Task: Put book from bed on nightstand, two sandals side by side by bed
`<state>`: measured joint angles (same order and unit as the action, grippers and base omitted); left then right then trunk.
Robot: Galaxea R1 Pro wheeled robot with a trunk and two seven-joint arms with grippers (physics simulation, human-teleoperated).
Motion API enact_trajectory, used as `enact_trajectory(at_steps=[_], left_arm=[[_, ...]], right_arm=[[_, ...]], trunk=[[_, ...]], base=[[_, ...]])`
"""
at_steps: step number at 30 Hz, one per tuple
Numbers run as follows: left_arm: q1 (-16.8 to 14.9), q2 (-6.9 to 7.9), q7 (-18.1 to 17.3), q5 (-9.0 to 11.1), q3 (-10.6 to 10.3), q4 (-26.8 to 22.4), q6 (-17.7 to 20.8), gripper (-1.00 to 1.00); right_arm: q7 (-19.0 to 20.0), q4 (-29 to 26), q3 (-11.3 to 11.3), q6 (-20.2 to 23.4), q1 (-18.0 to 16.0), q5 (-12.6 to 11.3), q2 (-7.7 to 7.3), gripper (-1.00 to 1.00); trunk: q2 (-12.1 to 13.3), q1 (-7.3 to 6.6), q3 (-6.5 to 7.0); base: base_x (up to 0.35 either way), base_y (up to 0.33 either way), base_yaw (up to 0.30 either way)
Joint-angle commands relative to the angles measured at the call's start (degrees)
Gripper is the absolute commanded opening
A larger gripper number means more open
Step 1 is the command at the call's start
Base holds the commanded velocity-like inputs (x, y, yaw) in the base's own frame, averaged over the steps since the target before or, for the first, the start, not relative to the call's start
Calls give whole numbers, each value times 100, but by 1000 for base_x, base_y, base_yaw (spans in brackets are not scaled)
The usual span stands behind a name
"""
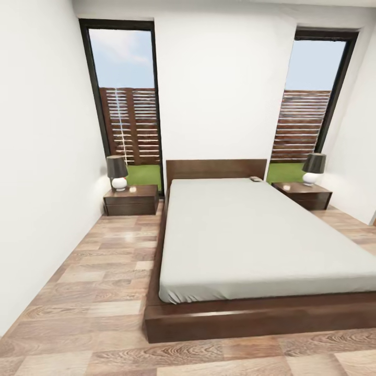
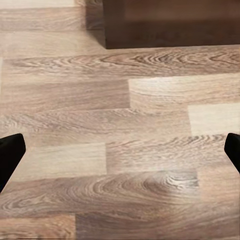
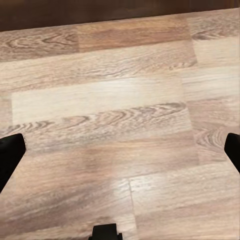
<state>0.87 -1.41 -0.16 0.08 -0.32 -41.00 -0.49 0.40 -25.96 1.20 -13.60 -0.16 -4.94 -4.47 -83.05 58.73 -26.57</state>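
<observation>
A white-walled bedroom (image 1: 224,83) seen from the foot of the bed (image 1: 261,240). The bed is a low dark wood platform with a plain pale grey mattress, filling the centre and 3 o'clock part of the head view, its headboard against the far wall at 12 o'clock.

A small thin dark object, probably the book (image 1: 256,179), lies on the mattress at the far corner near 1 o'clock, just in front of the headboard. It is too small to read its cover.

Two dark wood nightstands flank the headboard. The left nightstand (image 1: 131,200) stands at 10 o'clock and carries a lamp (image 1: 117,173) with a dark shade and a white base. The right nightstand (image 1: 302,195) stands at 2 o'clock and carries a matching second lamp (image 1: 313,168).

Behind each nightstand is a tall, narrow dark-framed window (image 1: 125,104) showing sky, a slatted brown fence and grass.

A wood-plank floor (image 1: 94,292) surrounds the bed.

In the left wrist view, the left tool (image 2: 120,150) hangs over bare planks, its two black fingertips (image 2: 10,155) at opposite edges, spread wide, with the bed's dark frame beyond.

In the right wrist view, the right tool (image 3: 120,150) is likewise spread wide over the floor, holding nothing.
</observation>
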Motion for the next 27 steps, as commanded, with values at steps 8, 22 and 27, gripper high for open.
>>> enact_trajectory(at_steps=[8, 22, 27], left_arm=[[0, -6, -2, 1, -7, -5, -12, 100], [0, -9, -2, 0, -20, -4, -12, 100], [0, -9, -3, 1, -20, -2, -12, 100]], right_arm=[[-35, 2, -7, -27, -1, -51, -1, 100], [-49, 3, -6, -45, -1, -50, -1, 100], [-49, 3, -6, -46, -1, -46, -1, 100]], trunk=[[-2, 0, -3], [-2, 0, -3], [-2, 0, -3]], base=[[0, 0, 288], [0, 0, 292], [1, 0, 292]])
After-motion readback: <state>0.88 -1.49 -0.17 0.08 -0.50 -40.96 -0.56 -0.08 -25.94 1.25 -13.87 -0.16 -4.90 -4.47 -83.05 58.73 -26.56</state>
